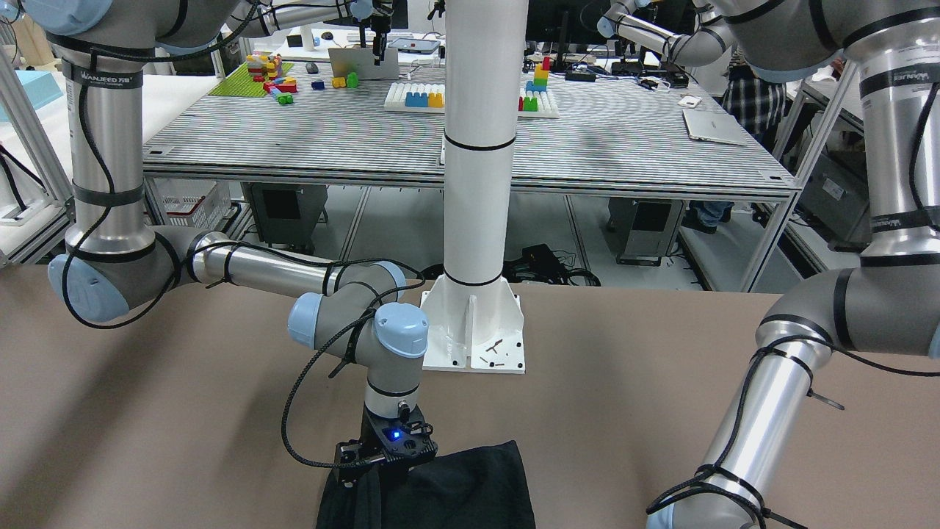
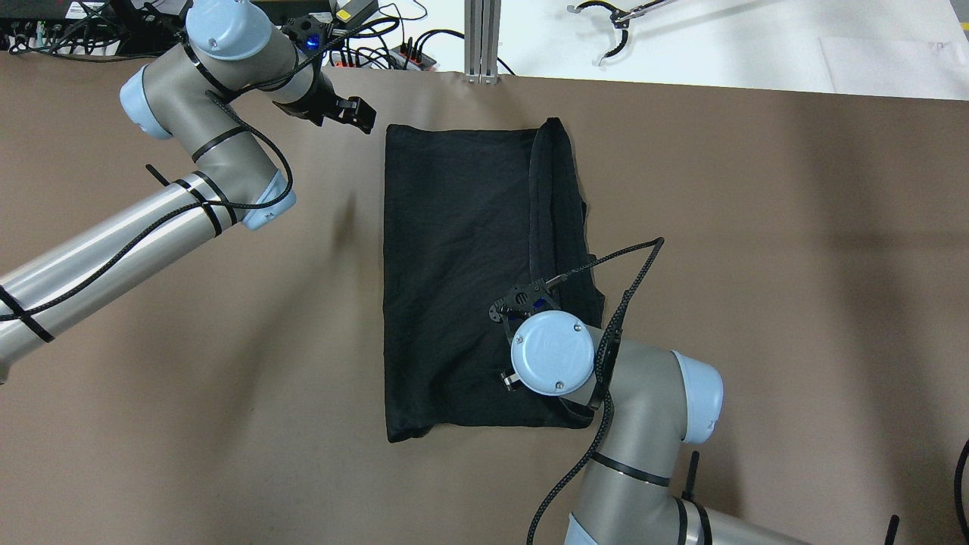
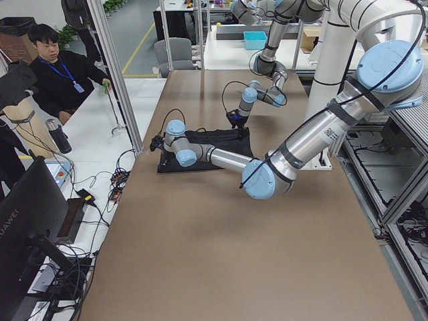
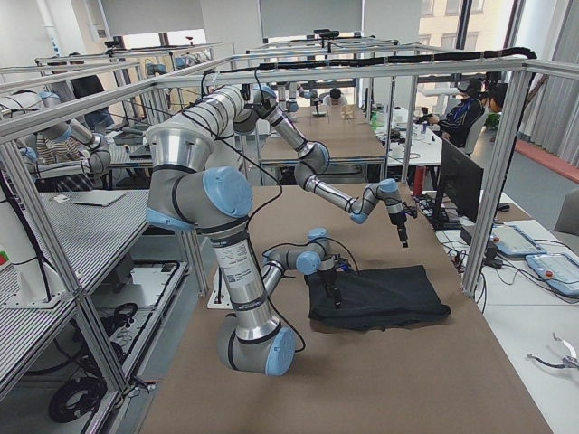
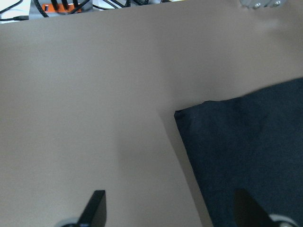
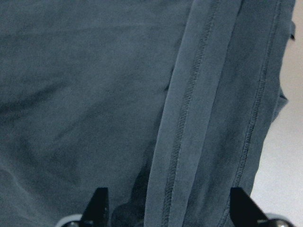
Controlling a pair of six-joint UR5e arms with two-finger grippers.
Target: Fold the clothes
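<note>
Black clothes [image 2: 454,265]: soft matte rectangle; stitched hem [image 6: 189,118] runs lengthwise.

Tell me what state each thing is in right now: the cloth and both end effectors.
Black cloth: lying flat on the table, one long edge folded over with its hem showing.
Left end effector: open, empty, above bare table beside a corner of the cloth.
Right end effector: open, one finger on either side of the folded hem; cannot tell whether it touches the cloth.
</note>
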